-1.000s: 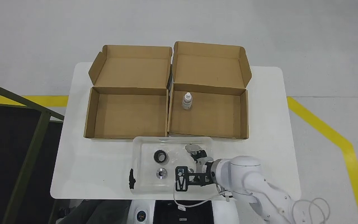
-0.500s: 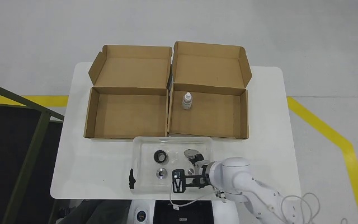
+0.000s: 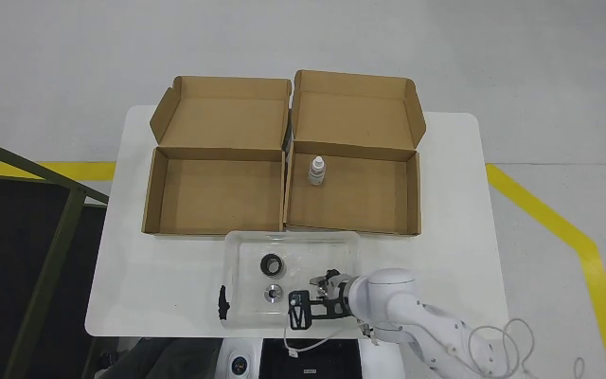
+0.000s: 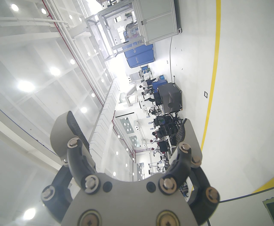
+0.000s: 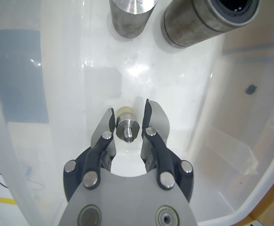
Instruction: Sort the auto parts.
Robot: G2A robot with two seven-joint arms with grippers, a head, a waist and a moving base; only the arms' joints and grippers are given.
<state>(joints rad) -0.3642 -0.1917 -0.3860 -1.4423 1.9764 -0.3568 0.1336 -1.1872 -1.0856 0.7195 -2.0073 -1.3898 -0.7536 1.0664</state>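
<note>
bin walls: clear bin [image 3: 292, 234] hugs the right gripper [image 5: 129, 107] on both flanks, so not much sideways wiggle room down there
up top: bin's open, straight up is the easy way out
at the fingers: fingers [image 5: 159, 119] sit either side of the small threaded stud [image 5: 126, 126], just slivers of gap
ahead: bare bin floor, then a metal cylinder [image 5: 131, 15] and a hollow sleeve [image 5: 205, 19] side by side
boxes: left box [image 3: 218, 194] and right box [image 3: 369, 194] are open-topped, lids folded back; a white bottle [image 3: 318, 171] stands at the right box's end nearest the left box

Top: overhead, down on table [image 3: 454, 189]. Right wrist: close inside clear bin [image 5: 235, 139], shared with top. Left wrist: faces hall [image 4: 149, 96].
</note>
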